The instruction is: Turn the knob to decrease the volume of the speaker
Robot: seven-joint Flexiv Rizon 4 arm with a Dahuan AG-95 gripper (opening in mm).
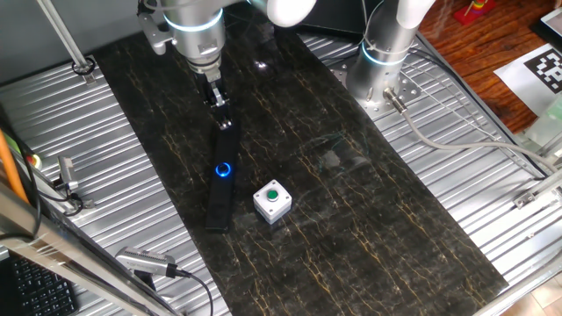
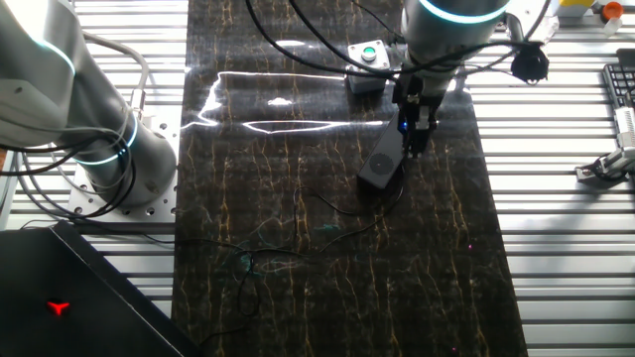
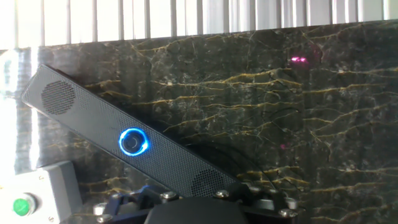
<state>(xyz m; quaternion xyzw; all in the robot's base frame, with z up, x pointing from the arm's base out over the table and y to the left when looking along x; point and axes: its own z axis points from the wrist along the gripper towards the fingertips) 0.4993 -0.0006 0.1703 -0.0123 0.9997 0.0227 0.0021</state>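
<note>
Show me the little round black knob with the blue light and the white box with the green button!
round black knob (image 3: 133, 142), hand view, on its dark centre.
white box (image 1: 272, 200), one fixed view, on its green button.

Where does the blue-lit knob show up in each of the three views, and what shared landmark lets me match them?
One fixed view: the knob glows left of centre, on the speaker.
The other fixed view: only a blue glint shows at the end effector, upper right of centre.
Hand view: left of centre, midway along the bar.
Shared landmark: the white box with a green button beside the speaker.
</note>
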